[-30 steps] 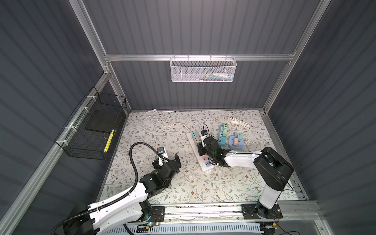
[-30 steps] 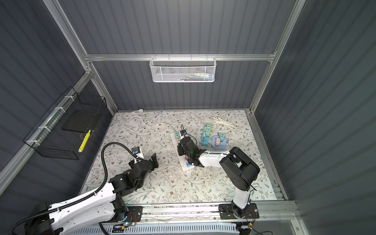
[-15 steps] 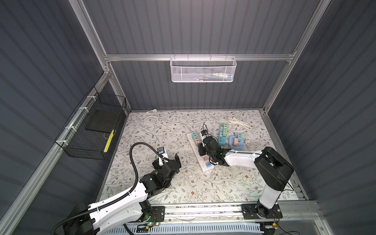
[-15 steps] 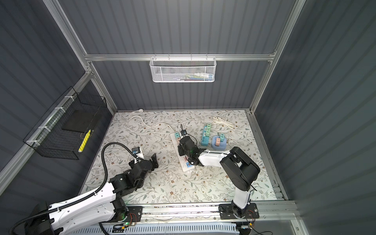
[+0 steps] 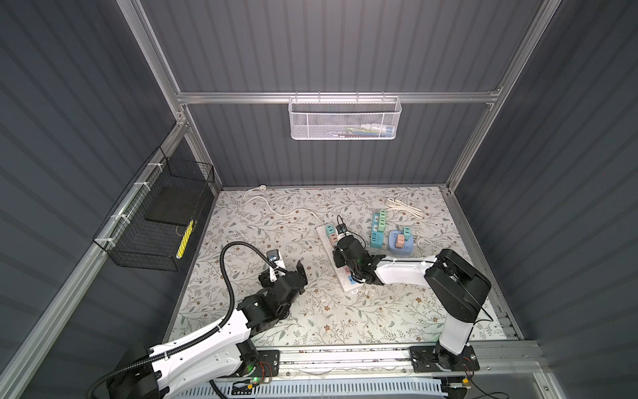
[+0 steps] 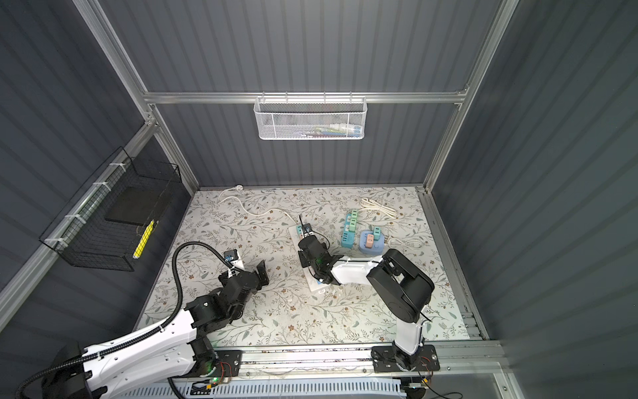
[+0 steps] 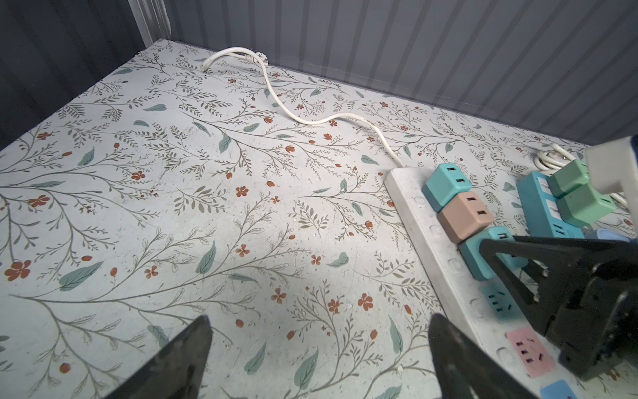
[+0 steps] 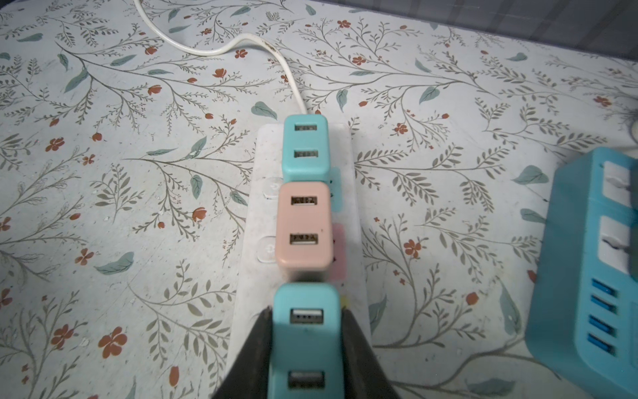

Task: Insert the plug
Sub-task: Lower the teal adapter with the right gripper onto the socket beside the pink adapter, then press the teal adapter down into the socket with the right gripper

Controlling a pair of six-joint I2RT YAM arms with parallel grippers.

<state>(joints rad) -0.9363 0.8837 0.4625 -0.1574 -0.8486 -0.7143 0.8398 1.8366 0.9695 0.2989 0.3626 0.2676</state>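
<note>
A: Where is the teal plug (image 8: 305, 345) sitting?
B: On the white power strip (image 8: 252, 286), beside the pink plug (image 8: 303, 228); the right gripper (image 8: 306, 321) is squeezing its two sides.
A: And the left gripper (image 7: 319, 323)?
B: Hovering wide open, holding nothing, near the strip.

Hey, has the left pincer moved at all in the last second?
No. In a top view the left pincer sits open, at the same gap from the white power strip as before.

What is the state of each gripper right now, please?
Left gripper: open, holding nothing.
Right gripper: closed on the teal plastic cube-shaped plug.
</note>
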